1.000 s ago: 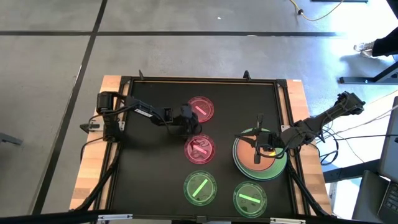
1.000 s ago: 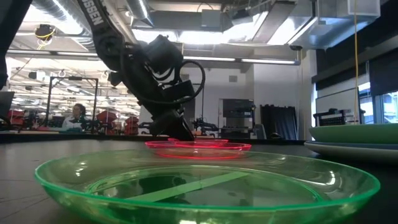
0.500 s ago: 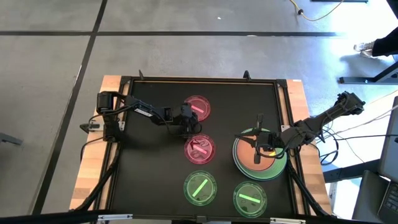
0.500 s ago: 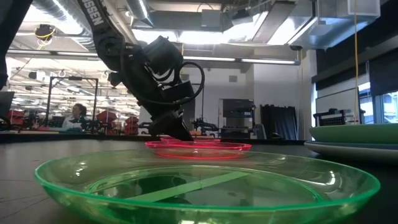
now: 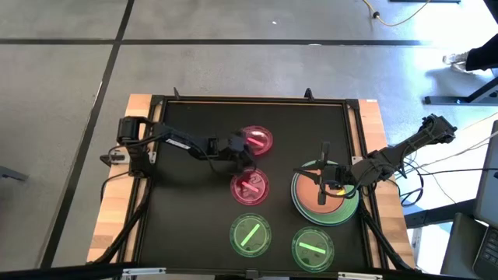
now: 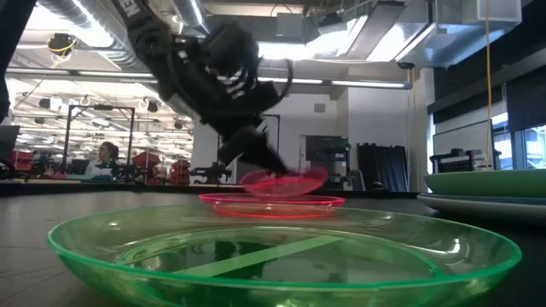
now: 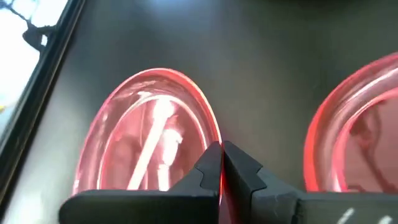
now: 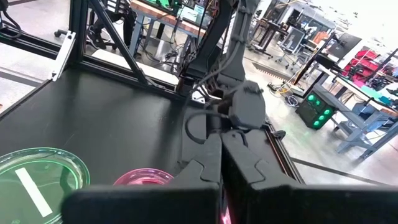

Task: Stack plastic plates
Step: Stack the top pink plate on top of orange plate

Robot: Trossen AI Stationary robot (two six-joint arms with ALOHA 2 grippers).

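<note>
Nearest the low camera sit my two green striped plates (image 5: 250,234) and (image 5: 312,246), the first filling that view and cut off at its edges. Beyond them a pink plate (image 5: 250,187) lies flat on the black table (image 5: 187,218). My left gripper (image 5: 241,148) pinches the rim of a second pink plate (image 5: 257,141), held tilted off the table just behind the flat one. My right gripper (image 5: 321,189), fingers pressed together, rests over the orange plate (image 5: 327,204) topping the green stack (image 5: 307,214); lower plates are mostly hidden.
</note>
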